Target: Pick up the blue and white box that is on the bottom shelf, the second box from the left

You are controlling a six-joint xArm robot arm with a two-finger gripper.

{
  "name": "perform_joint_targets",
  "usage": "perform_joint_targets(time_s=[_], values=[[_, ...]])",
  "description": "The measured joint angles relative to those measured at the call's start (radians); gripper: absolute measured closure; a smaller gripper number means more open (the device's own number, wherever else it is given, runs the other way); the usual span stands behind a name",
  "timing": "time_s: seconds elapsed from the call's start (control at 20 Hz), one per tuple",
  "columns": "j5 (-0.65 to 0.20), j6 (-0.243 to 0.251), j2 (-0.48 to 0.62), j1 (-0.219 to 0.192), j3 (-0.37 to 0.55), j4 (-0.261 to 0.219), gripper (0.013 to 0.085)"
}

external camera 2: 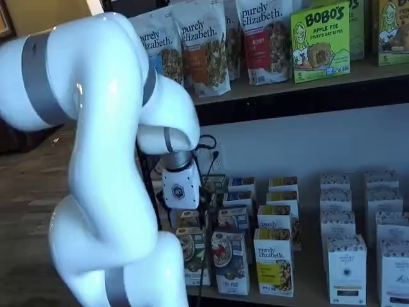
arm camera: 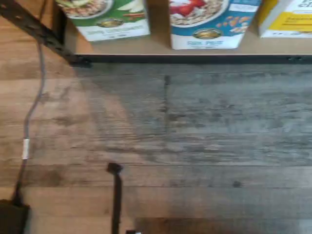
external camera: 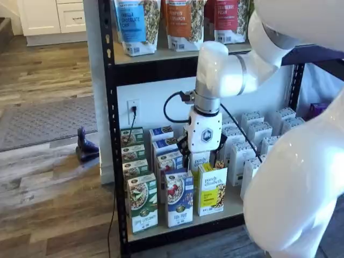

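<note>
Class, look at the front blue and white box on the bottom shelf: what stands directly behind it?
Behind the blue and white box a row of matching blue cartons runs back along the bottom shelf. Only their upper parts show; their lower fronts are covered.

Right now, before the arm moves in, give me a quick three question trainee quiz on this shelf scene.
1. True or false: the blue and white box stands on the bottom shelf between a green-and-white carton and a yellow-and-white carton.
2. The gripper is: A clamping the box; B in front of the shelf, jaws empty; C behind the rack.
3. What is the floor made of?
Key: 1 true; 2 B; 3 wood planks.
</note>
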Motion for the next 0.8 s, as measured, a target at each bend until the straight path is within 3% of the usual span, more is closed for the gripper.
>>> perform_joint_targets(time_s=[0.3,0.5,0.8], values=[[-0.099,0.046,0.069,-0.015,0.009,-0.084,0.013],[-0.125,0.035,0.11,-0.029,0.001,-0.088,0.013],[-0.162,0.093,0.191,-0.033,-0.021,-0.162,0.013]])
